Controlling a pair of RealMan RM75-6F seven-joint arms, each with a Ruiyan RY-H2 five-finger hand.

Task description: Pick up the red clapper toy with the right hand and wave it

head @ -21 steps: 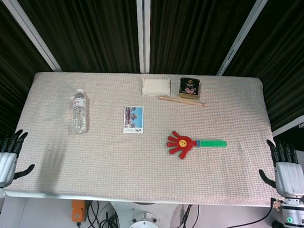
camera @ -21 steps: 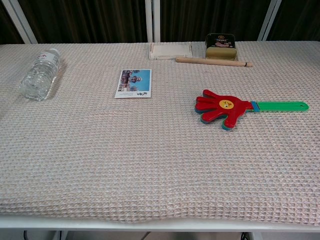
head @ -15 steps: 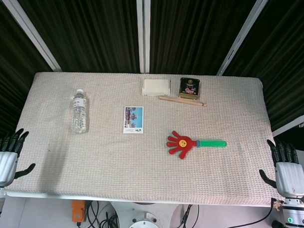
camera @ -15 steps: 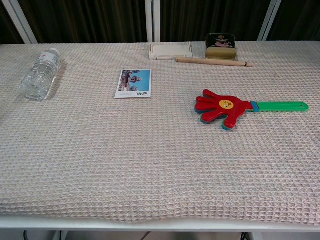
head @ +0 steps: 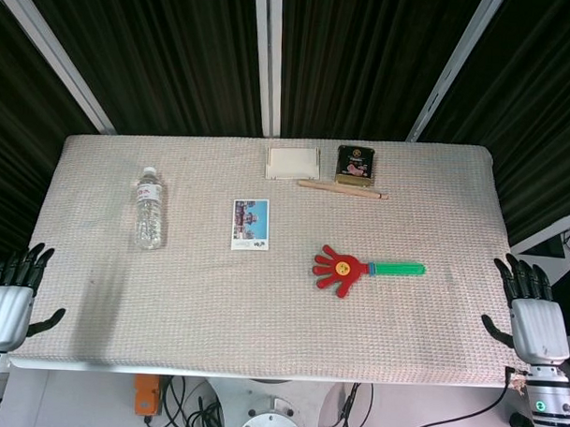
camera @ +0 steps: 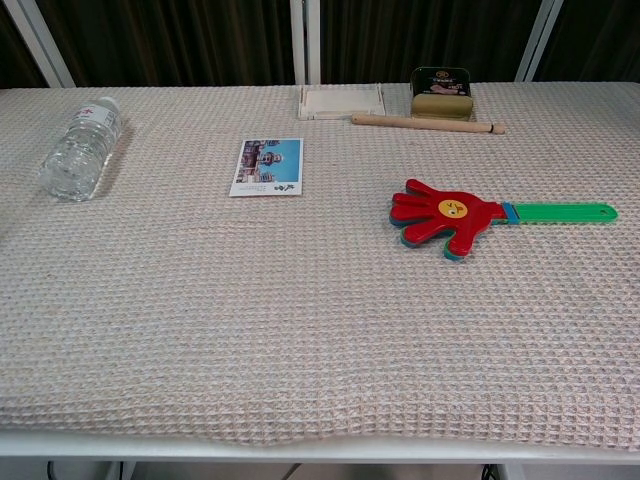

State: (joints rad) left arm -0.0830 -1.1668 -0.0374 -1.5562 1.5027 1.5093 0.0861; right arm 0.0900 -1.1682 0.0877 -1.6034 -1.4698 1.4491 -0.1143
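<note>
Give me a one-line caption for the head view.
Both hands, left and right, open at the table's near corners; red clapper toy lies untouched on the cloth, green handle toward the right hand.

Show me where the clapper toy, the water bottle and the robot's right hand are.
clapper toy (camera: 446,212), chest view, on the red hand-shaped part near the yellow face.
water bottle (head: 149,216), head view, on the clear body, lying on its side.
right hand (head: 528,311), head view, on the back of the hand.

red clapper toy (head: 341,269) (camera: 445,220) | hand-shaped, green handle | flat on table, handle pointing right
</note>
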